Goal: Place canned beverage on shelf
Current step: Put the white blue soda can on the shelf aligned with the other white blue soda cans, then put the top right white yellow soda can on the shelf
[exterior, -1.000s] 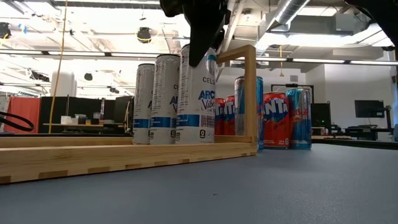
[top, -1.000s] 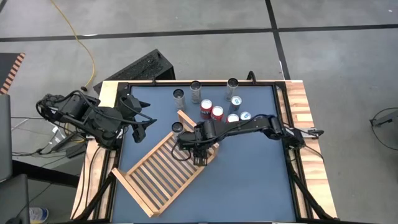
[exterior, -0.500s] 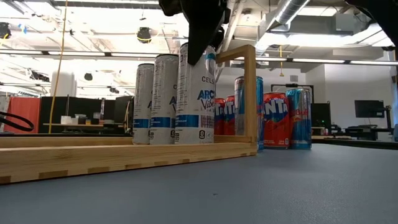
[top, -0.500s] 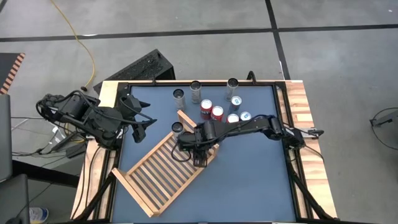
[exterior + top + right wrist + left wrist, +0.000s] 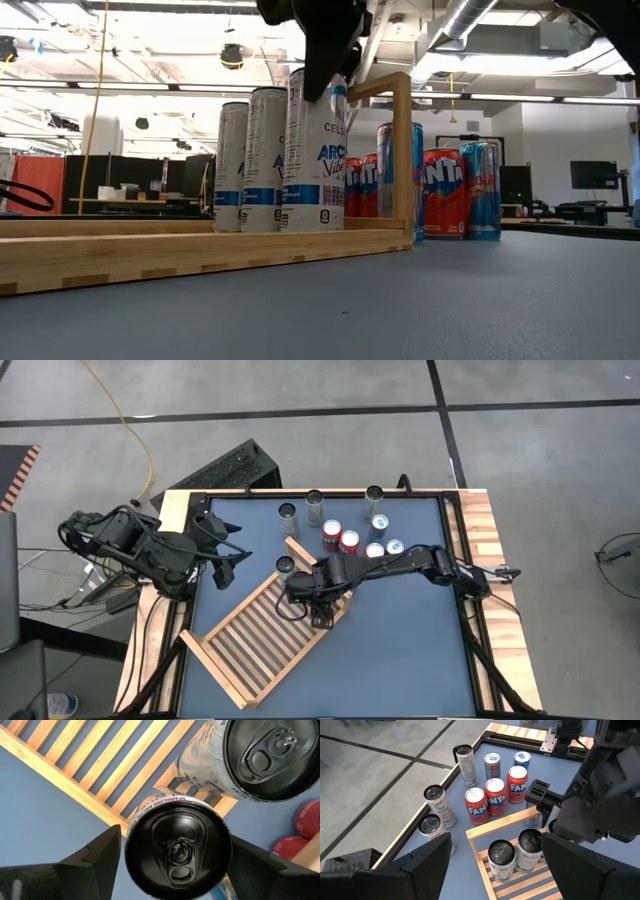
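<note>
right end effector [image 5: 175,865] open | can [image 5: 177,847] upright | shelf [image 5: 262,635] diagonal

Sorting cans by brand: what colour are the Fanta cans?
Red Fanta cans with white lettering, clearest in the left wrist view.

The shelf [image 5: 265,635] is laid slantwise on the bench [image 5: 400,640]. Three cans [image 5: 515,852] are stood side by side on its slats by the upright end frame, and further cans [image 5: 350,530] are grouped behind it.
</note>
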Action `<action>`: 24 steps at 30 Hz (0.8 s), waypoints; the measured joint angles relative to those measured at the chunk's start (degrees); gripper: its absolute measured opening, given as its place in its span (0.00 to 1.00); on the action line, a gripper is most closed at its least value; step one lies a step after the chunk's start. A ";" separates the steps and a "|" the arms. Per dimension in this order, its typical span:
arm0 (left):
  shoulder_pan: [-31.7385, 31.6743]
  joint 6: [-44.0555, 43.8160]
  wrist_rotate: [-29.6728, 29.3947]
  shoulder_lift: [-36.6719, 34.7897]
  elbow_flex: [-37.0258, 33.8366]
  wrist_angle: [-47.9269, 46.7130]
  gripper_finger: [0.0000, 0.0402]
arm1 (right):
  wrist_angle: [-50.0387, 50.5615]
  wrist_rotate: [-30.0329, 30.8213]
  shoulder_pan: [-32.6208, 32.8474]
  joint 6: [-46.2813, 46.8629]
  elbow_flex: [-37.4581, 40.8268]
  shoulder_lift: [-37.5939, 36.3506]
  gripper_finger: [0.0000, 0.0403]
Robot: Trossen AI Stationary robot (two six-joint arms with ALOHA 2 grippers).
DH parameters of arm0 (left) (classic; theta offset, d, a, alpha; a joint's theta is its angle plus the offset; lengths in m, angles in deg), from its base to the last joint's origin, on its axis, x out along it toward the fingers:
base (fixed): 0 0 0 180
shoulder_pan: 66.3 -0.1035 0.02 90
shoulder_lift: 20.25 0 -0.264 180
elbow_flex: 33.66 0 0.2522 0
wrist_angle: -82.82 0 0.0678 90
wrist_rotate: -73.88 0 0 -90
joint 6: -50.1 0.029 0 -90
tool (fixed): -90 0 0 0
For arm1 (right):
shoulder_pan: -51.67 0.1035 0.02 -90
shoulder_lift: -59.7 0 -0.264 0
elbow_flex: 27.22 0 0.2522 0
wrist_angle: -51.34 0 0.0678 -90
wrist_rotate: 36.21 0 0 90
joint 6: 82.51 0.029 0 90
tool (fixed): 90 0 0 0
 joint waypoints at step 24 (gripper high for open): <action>0.00 -1.57 -1.50 -0.02 0.00 0.04 0.74 | 3.51 5.69 -1.55 -2.60 -2.53 -9.22 0.77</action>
